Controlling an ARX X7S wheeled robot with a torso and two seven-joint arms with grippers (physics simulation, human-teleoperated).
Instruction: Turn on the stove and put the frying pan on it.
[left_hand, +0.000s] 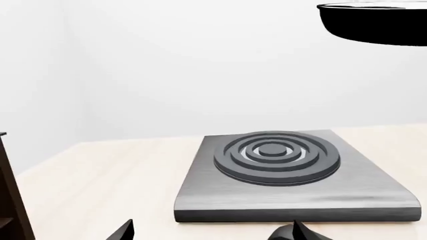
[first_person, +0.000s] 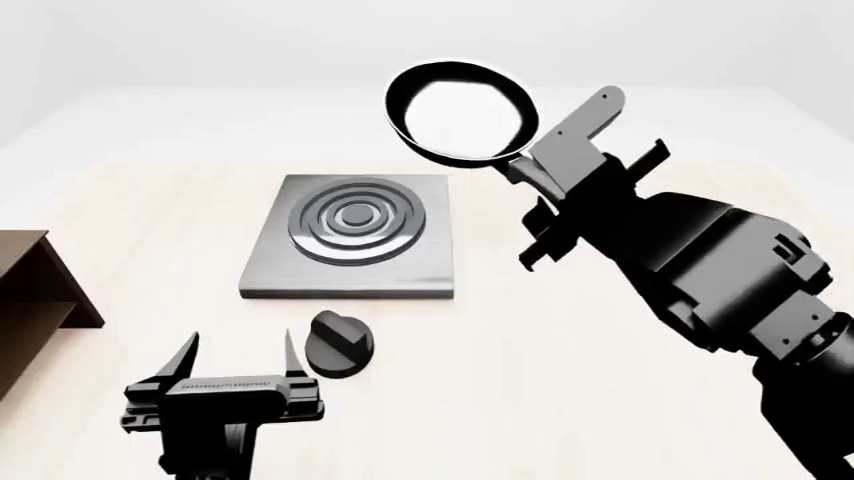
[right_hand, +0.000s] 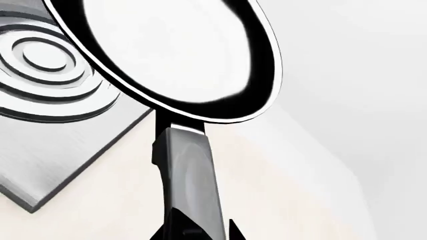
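Black frying pan (first_person: 462, 110) seemingly in right tool (first_person: 561, 170).

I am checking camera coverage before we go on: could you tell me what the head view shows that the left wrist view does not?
Only the head view shows the whole knob, the whole left gripper with jaws apart, and the right gripper holding the pan's handle. Only the left wrist view shows the stove's front edge side-on and the pan's black underside. Both show the stove flat on the table and the pan held in the air, not yet on the rings.
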